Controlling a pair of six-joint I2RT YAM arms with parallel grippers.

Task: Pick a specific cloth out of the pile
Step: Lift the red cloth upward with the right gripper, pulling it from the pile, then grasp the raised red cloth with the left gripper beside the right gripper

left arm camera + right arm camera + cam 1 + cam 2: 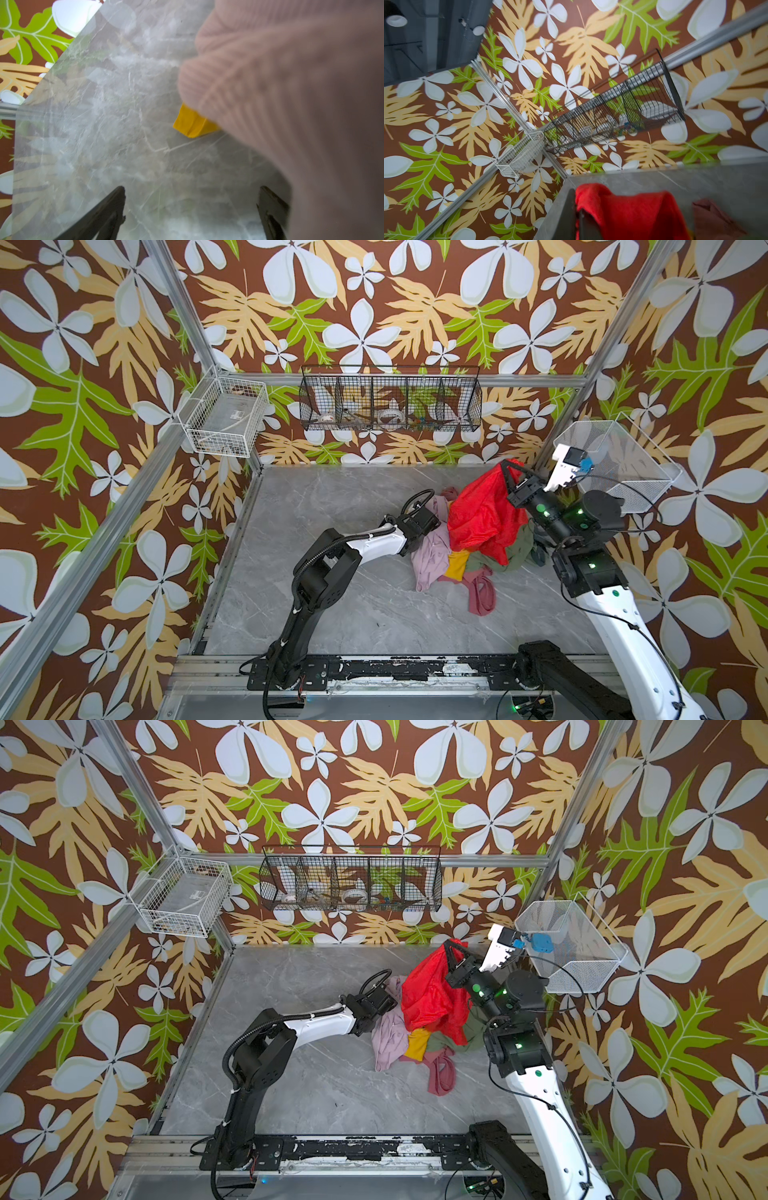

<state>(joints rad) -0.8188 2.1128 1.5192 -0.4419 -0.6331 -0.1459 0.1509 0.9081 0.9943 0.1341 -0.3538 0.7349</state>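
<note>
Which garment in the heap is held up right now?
The red cloth, pinched at its top by the right gripper; the others lie on the table.

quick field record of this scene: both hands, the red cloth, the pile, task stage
right hand: shut on the red cloth near its top, raised above the pile
red cloth: hangs from the right hand, lower part draped on the pile
left hand: open, low over the table, beside the lilac garment, holding nothing
pile: lilac, yellow, olive and dusty rose garments heaped on the table
task stage: red cloth lifted, not yet clear of the pile
</note>
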